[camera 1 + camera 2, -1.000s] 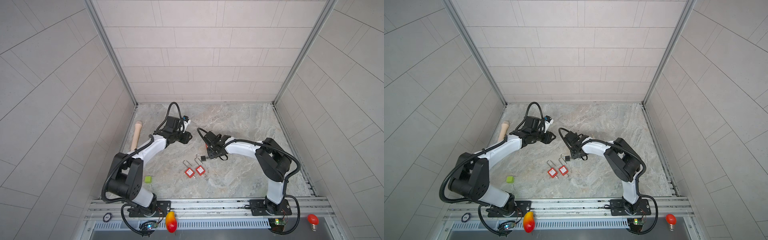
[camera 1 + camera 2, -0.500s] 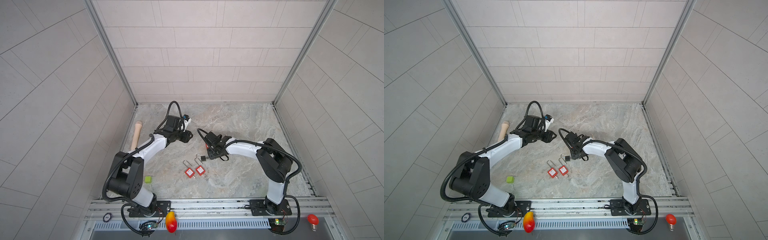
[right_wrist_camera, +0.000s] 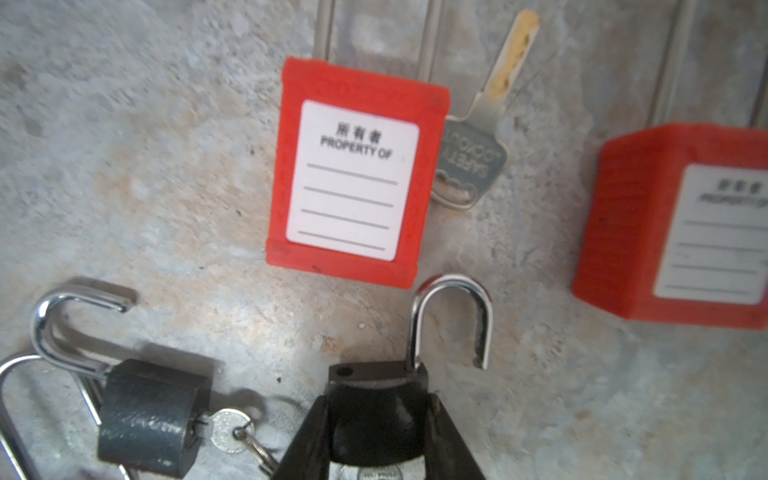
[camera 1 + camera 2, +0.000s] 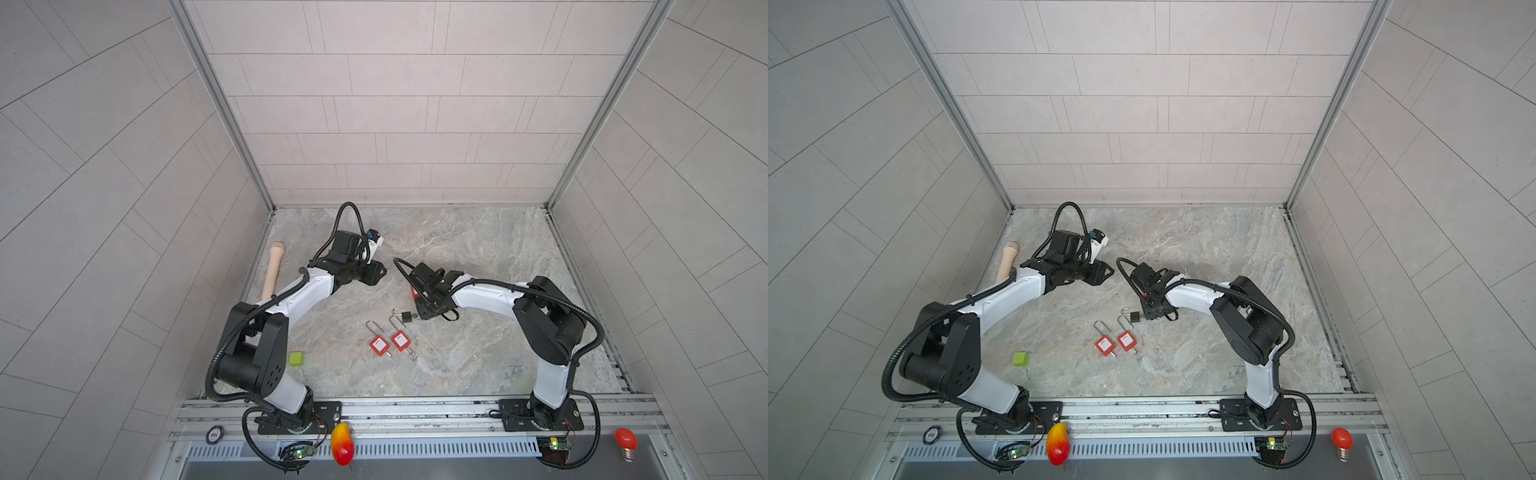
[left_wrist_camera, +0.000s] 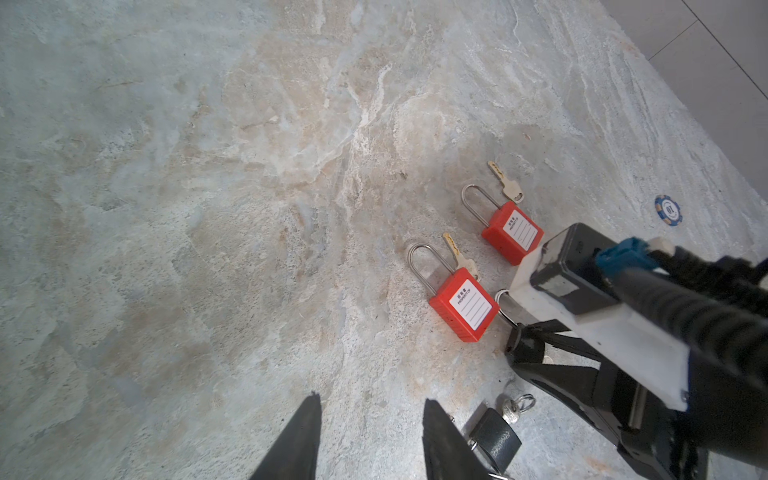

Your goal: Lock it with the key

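Observation:
My right gripper (image 3: 378, 399) is shut on the body of a black padlock (image 3: 376, 386) low over the stone floor. Its shackle (image 3: 451, 316) is swung open, and a silver key head (image 3: 374, 474) shows behind the body. Beside it lies a grey padlock (image 3: 149, 419), shackle open, with a ringed key (image 3: 226, 430) in its keyhole. In both top views a dark padlock (image 4: 407, 318) (image 4: 1136, 317) shows at that gripper's (image 4: 422, 313) tips. My left gripper (image 5: 370, 405) (image 4: 378, 272) hangs open and empty, a short way from the grey padlock (image 5: 494, 436).
Two red padlocks (image 4: 377, 344) (image 4: 401, 340) lie close in front of the right gripper, each with a loose key (image 5: 459, 255) (image 5: 505, 183) beside it. A wooden handle (image 4: 272, 274) lies by the left wall. A green cube (image 4: 296, 358) and a blue chip (image 5: 668, 210) are also there.

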Robot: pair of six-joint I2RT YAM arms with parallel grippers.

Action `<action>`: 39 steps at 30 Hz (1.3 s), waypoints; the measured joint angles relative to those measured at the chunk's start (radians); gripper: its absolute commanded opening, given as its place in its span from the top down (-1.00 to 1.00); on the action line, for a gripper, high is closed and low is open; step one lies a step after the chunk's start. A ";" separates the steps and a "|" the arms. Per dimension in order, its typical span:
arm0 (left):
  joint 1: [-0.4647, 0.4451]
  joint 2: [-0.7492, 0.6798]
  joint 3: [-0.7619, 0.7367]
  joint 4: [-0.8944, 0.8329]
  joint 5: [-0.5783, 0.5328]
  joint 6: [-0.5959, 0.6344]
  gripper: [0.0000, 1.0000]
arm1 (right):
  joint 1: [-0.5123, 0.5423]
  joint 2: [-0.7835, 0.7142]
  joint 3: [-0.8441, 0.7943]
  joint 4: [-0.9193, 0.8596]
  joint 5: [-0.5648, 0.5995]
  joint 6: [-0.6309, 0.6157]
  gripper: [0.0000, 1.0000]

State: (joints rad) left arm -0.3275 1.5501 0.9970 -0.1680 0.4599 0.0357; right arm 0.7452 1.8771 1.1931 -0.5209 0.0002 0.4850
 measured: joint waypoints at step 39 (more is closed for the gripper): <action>-0.084 -0.103 -0.375 0.891 0.536 0.388 0.06 | -0.138 -0.411 0.074 -0.313 -0.607 -0.958 0.57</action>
State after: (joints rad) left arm -0.4114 1.4475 0.6220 0.7231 0.9962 0.4236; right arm 0.6071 1.4658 1.2667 -0.8337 -0.6064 -0.4725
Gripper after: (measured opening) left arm 0.468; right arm 0.345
